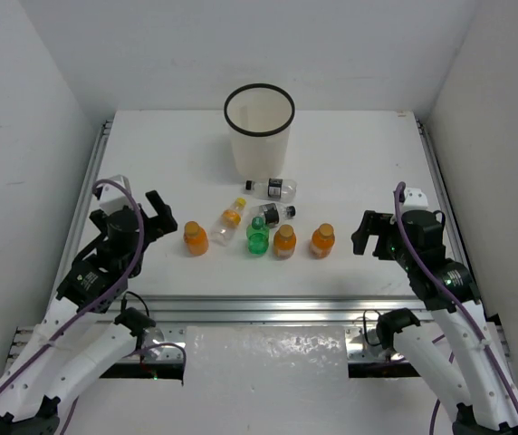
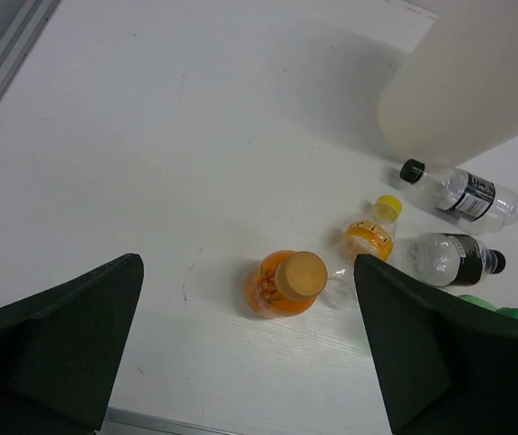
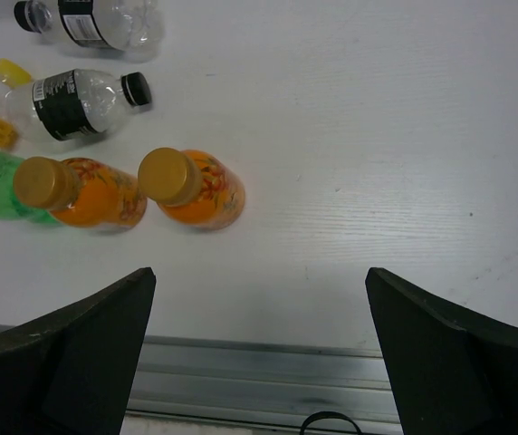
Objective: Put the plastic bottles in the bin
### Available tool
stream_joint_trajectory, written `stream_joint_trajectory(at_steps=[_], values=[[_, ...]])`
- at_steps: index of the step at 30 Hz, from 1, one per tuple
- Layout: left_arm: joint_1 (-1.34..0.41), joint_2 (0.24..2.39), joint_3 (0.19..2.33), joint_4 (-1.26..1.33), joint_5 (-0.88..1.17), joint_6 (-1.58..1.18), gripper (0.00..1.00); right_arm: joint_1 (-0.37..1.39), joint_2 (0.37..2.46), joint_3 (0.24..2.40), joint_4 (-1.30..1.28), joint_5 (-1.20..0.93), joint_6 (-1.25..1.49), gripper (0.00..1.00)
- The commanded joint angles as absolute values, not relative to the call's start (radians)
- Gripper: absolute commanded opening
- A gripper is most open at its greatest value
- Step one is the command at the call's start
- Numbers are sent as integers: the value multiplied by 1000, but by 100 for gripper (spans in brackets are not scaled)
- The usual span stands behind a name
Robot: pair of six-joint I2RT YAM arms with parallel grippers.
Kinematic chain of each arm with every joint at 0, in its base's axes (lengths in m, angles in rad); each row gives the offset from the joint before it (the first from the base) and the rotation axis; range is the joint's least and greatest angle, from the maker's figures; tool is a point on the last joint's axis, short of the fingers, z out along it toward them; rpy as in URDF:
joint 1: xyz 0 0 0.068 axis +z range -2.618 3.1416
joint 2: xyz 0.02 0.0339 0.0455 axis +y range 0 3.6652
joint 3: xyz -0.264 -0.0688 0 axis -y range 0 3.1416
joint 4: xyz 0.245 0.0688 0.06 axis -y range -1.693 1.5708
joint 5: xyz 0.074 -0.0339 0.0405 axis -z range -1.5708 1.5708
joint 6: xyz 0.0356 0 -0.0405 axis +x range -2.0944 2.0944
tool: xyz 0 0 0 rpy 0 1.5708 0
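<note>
Where bin (image 1: 259, 149) stands, two black-label bottles (image 1: 275, 188) lie just before.

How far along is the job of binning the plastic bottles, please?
Nothing looks done: all seven small plastic bottles sit on the table before the white round plastic bin. Nothing is in hand: the left claw and right claw hang open, empty. All seven are left.

No text was legible: black labels wrapped one clear bottle (image 3: 78, 101) and a second clear bottle (image 3: 96, 20), their pale print too small and blurred to read.
</note>
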State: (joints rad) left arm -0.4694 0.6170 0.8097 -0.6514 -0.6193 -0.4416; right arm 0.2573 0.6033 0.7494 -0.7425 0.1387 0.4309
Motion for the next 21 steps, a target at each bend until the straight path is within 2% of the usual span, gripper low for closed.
stream_joint_trajectory(at_steps=[1,4,9,12,17,21], values=[[-465,640,831,-630,-626,-458,100,253,594,770,-713,149,448,99],[-465,690,870,-724,-650,-576,100,253,597,767,-712,129,449,99],[-465,811,899,-721,-513,-647,100,253,629,776,-709,84,460,99],[-465,1013,942,-732,-466,-684,100,253,656,788,-713,35,459,99],[-465,1179,937,-637,-396,-718,100,255,655,759,-686,-43,454,99],[-463,1276,939,-656,-462,-756,98,253,652,746,-683,-54,451,99]])
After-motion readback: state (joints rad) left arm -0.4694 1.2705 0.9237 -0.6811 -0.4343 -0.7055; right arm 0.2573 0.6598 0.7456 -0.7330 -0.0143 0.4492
